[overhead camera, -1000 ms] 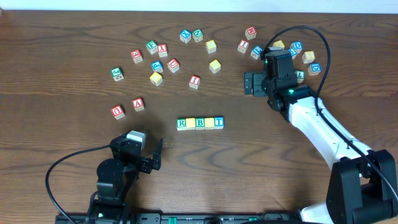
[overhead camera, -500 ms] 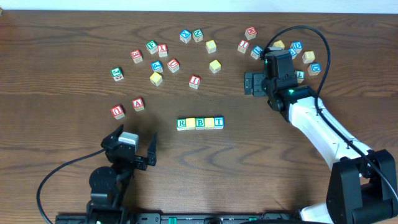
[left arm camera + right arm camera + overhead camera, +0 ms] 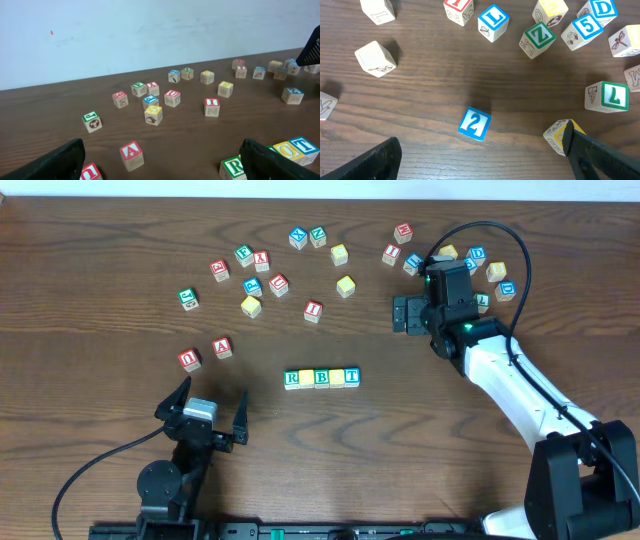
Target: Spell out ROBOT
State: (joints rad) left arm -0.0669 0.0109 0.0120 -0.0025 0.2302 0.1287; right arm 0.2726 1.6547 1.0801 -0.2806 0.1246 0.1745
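Observation:
The five cubes stand in a row at the table's middle: green R (image 3: 292, 379), yellow (image 3: 307, 378), green B (image 3: 322, 378), yellow (image 3: 337, 377), blue T (image 3: 351, 376). In the left wrist view the R (image 3: 231, 167), a yellow O (image 3: 287, 150) and the T (image 3: 302, 144) show at the lower right. My left gripper (image 3: 208, 402) is open and empty, to the front left of the row, apart from it; it also shows in the left wrist view (image 3: 162, 170). My right gripper (image 3: 398, 315) is open and empty at the back right, above loose cubes.
Red A (image 3: 222, 347) and a second red-lettered cube (image 3: 189, 359) lie just beyond my left gripper. Several loose cubes are scattered across the back of the table. Under my right gripper lie a blue 2 cube (image 3: 475, 123) and a yellow cube (image 3: 559, 135) beside one finger.
My left gripper has moved left and turned a little, jaws spread wide. The right arm and the cube row have not moved.

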